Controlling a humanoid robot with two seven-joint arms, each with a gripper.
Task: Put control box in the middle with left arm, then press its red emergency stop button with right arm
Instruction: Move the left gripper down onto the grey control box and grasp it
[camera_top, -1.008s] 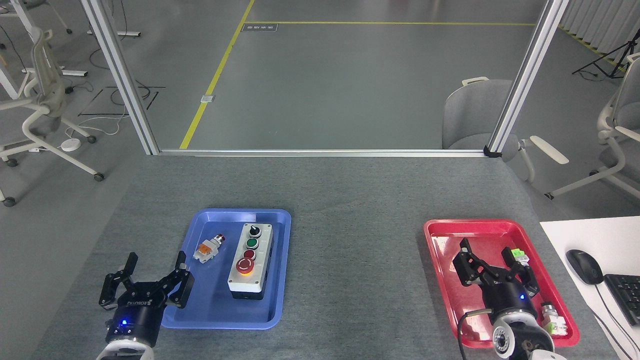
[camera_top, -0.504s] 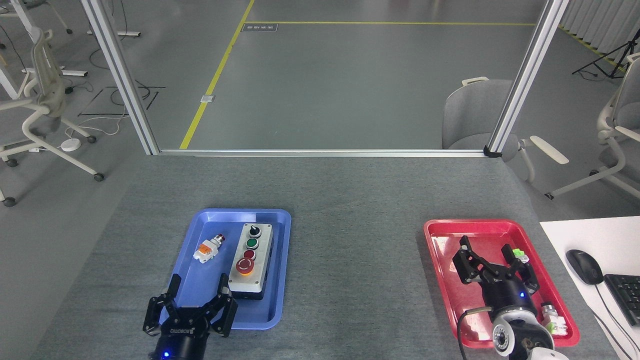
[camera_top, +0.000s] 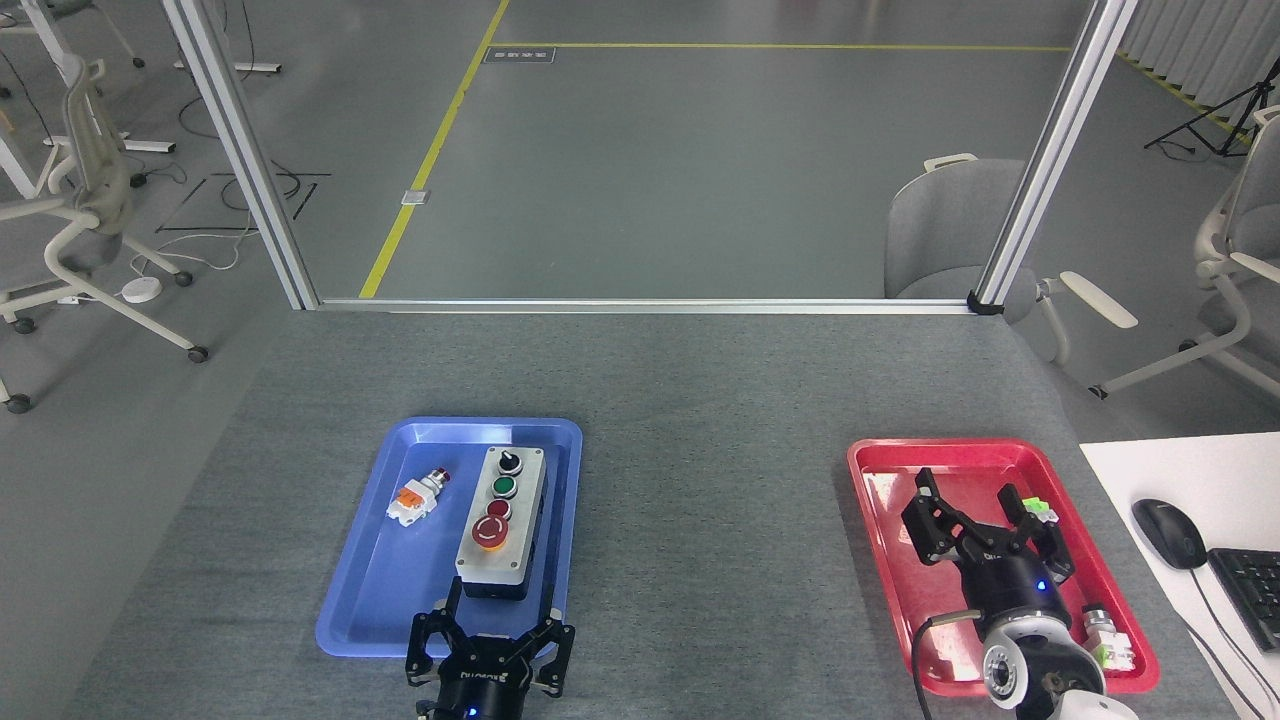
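Observation:
The control box (camera_top: 502, 523), light grey on a black base, lies lengthwise in the blue tray (camera_top: 400, 620). Its face carries a black knob, a green button, a small red button and the big red emergency stop button (camera_top: 490, 532) nearest me. My left gripper (camera_top: 500, 598) stands open just in front of the box's near end, fingertips level with that end but not touching it. Over the red tray (camera_top: 880, 480) my right gripper (camera_top: 965, 490) hangs open with nothing between its fingers. The middle (camera_top: 710, 540) of the grey cloth lies between the two trays.
A small orange-and-white push-button (camera_top: 416, 498) lies in the blue tray left of the box. Green-and-white parts (camera_top: 1040, 512) and another (camera_top: 1108, 640) sit in the red tray. A mouse (camera_top: 1168, 532) and keyboard (camera_top: 1252, 592) rest on a white desk at right.
My left gripper has swung right from beyond the blue tray's left edge to just in front of the box's near end. The right gripper has barely moved.

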